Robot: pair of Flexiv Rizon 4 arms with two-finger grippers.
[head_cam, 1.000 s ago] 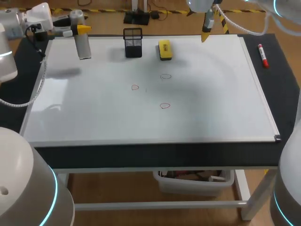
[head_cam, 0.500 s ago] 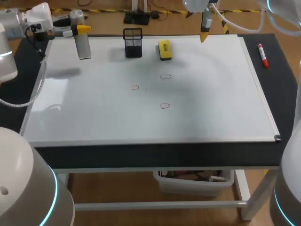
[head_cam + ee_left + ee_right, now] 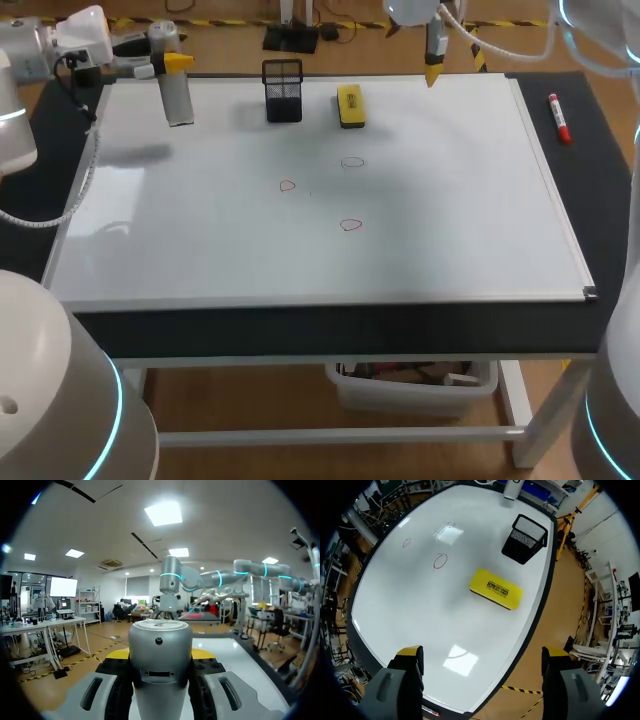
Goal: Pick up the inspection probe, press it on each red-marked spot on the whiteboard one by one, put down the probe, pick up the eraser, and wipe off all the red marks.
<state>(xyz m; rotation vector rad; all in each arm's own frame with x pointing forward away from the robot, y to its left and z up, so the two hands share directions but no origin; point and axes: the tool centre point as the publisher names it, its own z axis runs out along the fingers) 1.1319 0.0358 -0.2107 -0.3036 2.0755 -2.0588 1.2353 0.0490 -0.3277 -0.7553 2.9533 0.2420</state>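
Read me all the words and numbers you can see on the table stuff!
Yellow eraser: black print on its top, too small to read.
Red marker: no text that I can make out.
Red marks on the whiteboard: just small drawn loops, not letters or numbers.
Nothing else on the table shows readable text.

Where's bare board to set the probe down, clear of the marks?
Free: the whiteboard's near strip in front of the three red marks, and its right half between those marks and the red marker. Crowded: the far edge, where the probe, mesh cup, eraser and right gripper line up.
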